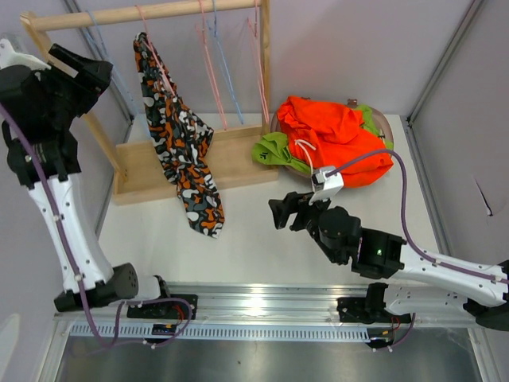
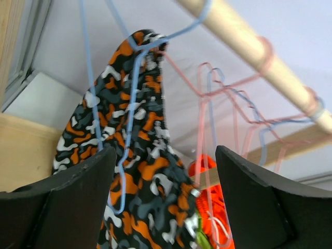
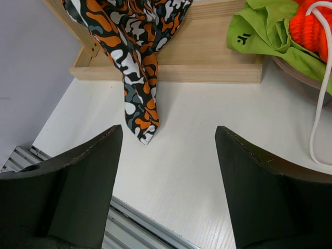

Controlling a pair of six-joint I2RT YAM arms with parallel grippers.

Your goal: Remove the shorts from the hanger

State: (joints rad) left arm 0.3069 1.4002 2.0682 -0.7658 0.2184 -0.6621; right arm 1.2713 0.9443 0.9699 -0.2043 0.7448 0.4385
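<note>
The camouflage shorts (image 1: 189,151) hang from a wire hanger on the wooden rod (image 1: 151,13), their lower end lying on the table. They also show in the left wrist view (image 2: 142,155), with a blue hanger (image 2: 133,78) across them, and in the right wrist view (image 3: 136,57). Bright orange shorts (image 1: 334,135) and lime green shorts (image 1: 274,151) lie piled in a basket (image 1: 386,126). The navy-black and dark olive shorts are out of view. My left gripper (image 1: 94,73) is open and empty, raised left of the hanging shorts. My right gripper (image 1: 282,213) is open and empty over the table.
Several empty pink and blue hangers (image 1: 219,72) hang on the rod. The rack's wooden base (image 1: 238,159) lies along the back of the table. A white drawstring (image 3: 317,104) trails from the orange shorts. Metal rails (image 1: 254,306) run along the near edge.
</note>
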